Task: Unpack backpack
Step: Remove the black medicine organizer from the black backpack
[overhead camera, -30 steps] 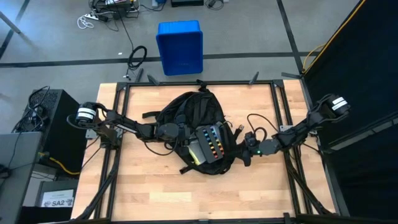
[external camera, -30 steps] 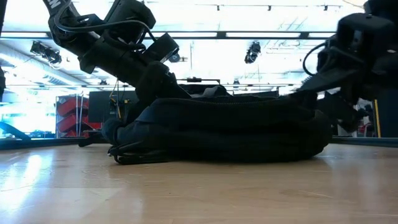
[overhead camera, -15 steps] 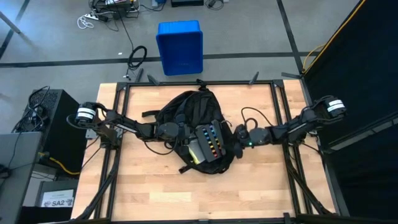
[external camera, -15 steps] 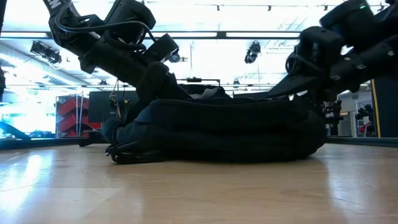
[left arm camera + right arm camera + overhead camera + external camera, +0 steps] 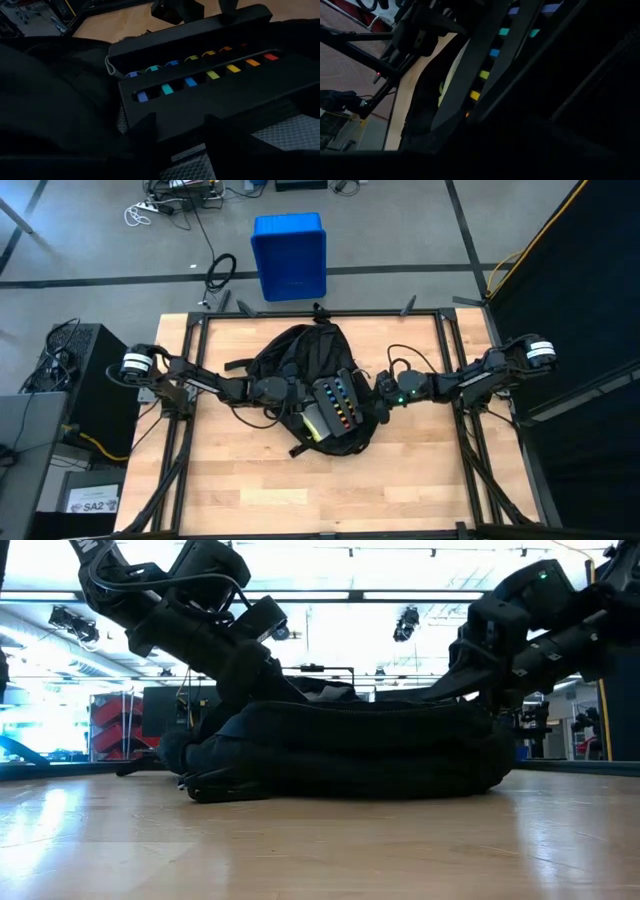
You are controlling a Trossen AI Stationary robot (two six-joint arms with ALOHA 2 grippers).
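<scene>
High view: coloured-tab case (image 5: 338,408) inside open backpack (image 5: 300,360); low view hides it. Hand states unclear.

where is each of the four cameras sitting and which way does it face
High: overhead, straight down on table, backpack, both arms.
Low: table height, level across; backpack, arms from above.
Left wrist: on left arm, facing colour-marked black case; own fingers at bottom.
Right wrist: on right arm, close on case; own fingers indistinct.
Both wrist views share the case.

Bright overhead light; wrist views seemingly underexposed.
</scene>
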